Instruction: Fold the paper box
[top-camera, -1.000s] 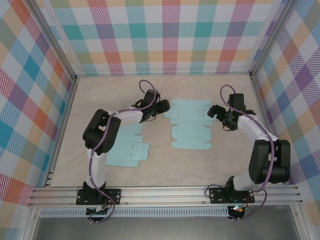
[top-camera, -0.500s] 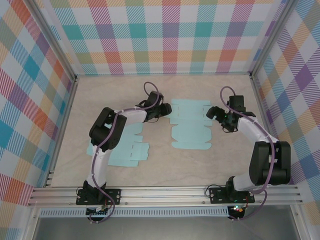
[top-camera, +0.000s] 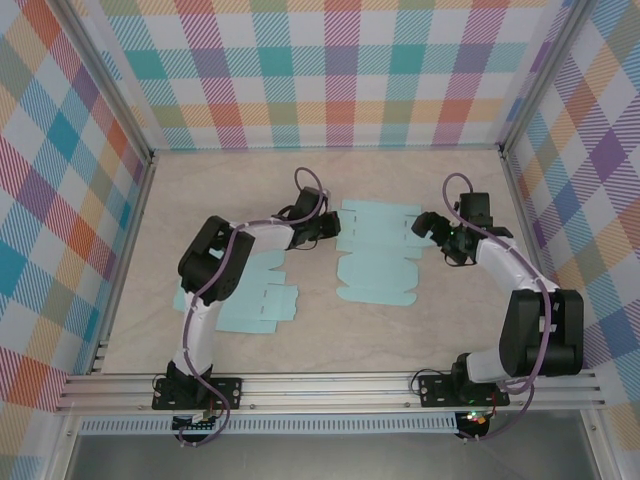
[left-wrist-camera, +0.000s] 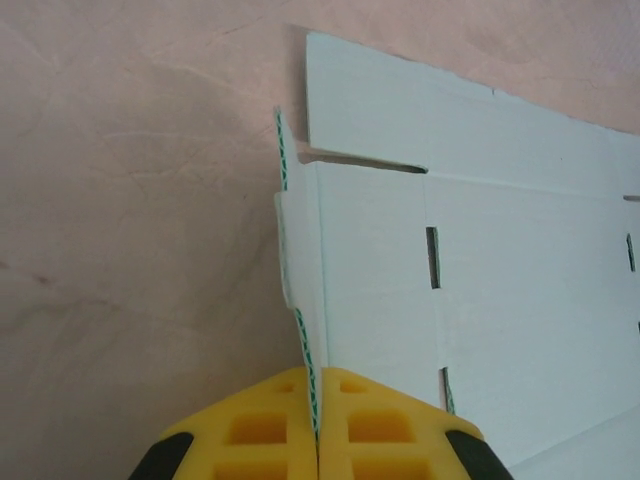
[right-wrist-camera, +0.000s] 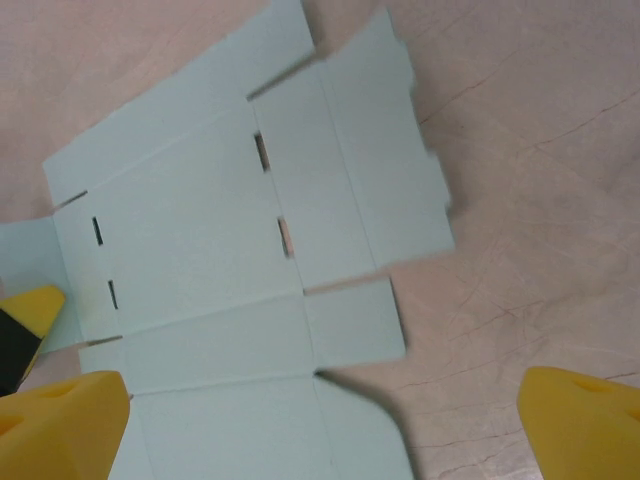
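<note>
We saw the flat paper box (top-camera: 376, 256) lying on the worktop (top-camera: 200, 200) between the arms. The left pincer (left-wrist-camera: 315, 402) was clenched on its left-edge flap (left-wrist-camera: 300, 270), while the right pincer (top-camera: 438, 238) hung released by its right side.

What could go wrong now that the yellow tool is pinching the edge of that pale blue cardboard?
1. The left tool is shut on only a thin side flap of the flat paper box. Pulling might tear the flap or let it slip free.
2. The right tool is open and not holding the paper box, so the whole thing may slide across the table instead of folding.
</note>
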